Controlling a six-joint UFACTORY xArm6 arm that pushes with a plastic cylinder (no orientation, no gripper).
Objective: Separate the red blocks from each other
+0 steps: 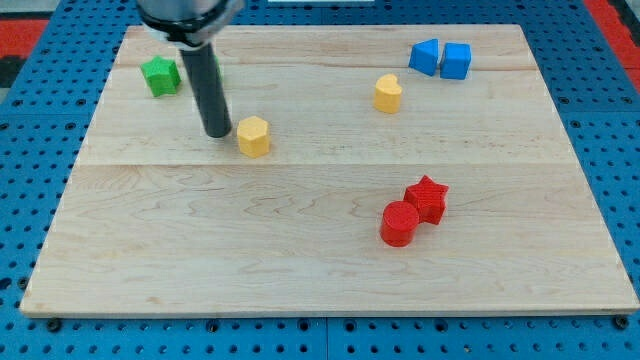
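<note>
A red cylinder [400,223] and a red star block [427,197] sit touching each other at the board's lower right of centre, the star up and to the right of the cylinder. My tip [217,134] rests on the board at the upper left, just left of a yellow hexagon block [254,136], with a small gap between them. The tip is far to the left of the red blocks.
A green star block [160,75] lies at the view's top left, and another green block shows partly behind the rod. A yellow heart-shaped block [388,93] sits top centre-right. Two blue blocks [425,56] [456,60] stand side by side at top right. The wooden board [320,270] lies on a blue pegboard.
</note>
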